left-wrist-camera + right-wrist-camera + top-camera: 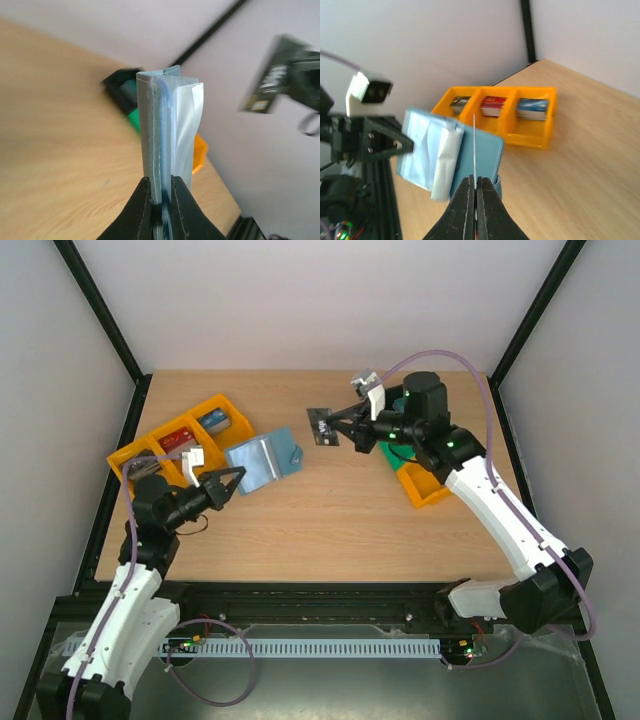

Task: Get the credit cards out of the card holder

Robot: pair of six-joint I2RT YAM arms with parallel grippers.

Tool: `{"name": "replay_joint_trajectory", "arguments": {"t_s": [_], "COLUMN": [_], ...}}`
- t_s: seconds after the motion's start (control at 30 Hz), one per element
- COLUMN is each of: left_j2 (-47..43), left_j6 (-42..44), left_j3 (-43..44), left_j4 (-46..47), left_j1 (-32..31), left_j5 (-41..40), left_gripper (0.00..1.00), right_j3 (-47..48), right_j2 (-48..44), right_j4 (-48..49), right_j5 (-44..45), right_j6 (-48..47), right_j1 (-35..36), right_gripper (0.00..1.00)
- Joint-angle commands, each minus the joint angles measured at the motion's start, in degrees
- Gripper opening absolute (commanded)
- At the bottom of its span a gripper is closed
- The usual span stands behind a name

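Observation:
My left gripper (236, 477) is shut on the near-left edge of the open blue card holder (265, 460), which it holds off the table at the middle left. In the left wrist view the card holder (161, 125) stands edge-on between the shut fingers (142, 205), its pale inner pockets spread to the right. My right gripper (340, 427) is shut on one dark credit card (322, 426), held in the air to the right of the holder and apart from it. In the right wrist view that credit card (475, 142) is a thin edge-on line rising from my right gripper (475, 187).
An orange tray (228, 405) with red, blue and grey blocks stands at the back left, behind the holder. A green tray (388, 452) and an orange tray (425, 492) sit under the right arm. Black frame posts run along the table's sides.

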Motion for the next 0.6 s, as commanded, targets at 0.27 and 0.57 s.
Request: {"name": "replay_joint_trajectory", "arguments": {"t_s": [0.27,0.57], "left_j2": [4.3,3.7], "left_j6": [-17.6,-17.9], "left_j3": [-14.2,-14.8], "left_j4": [-11.0,-21.6], "left_j1": [3.8,6.0], "left_j5": [-16.8,-28.5], "left_gripper": [0.02,0.51], "right_j3": [0.2,0.8], "right_j2": [-0.1,1.6], "right_j4": [-1.2,-2.2], "right_j5": [4.8,3.0], "right_j6": [4.1,4.4], "right_j1": [-3.0,-3.0], "right_gripper": [0.02,0.02]}}
